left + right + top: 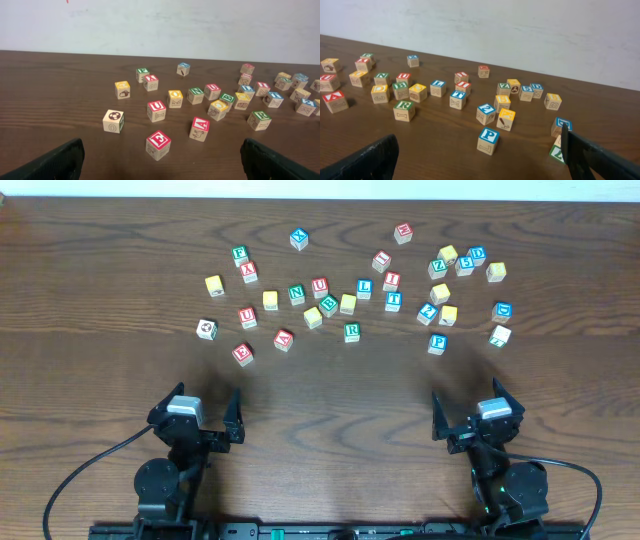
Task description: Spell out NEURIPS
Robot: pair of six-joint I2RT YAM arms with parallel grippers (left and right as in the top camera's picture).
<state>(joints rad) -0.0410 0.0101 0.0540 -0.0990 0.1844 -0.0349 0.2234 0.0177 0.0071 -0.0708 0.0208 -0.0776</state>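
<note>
Opening play: nothing lifted, no row begun.
Left tool (pixel 205 402) and right tool (pixel 470 402) hang spread wide and empty at the near edge of the dark wooden counter (pixel 100 380). The small wooden letter cubes (pixel 352 332) lie scattered beyond. N looks first: the green-lettered N cube (pixel 297 293) sits mid-cluster with close neighbours, so it calls for a narrow pinch.

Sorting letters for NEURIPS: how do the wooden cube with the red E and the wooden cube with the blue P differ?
The wooden cube with the red E has red lettering; the wooden cube with the blue P, blue. The E cube lies nearest the left hand, the P cube nearest the right hand. Both sit letter-up, ungrasped.
</note>
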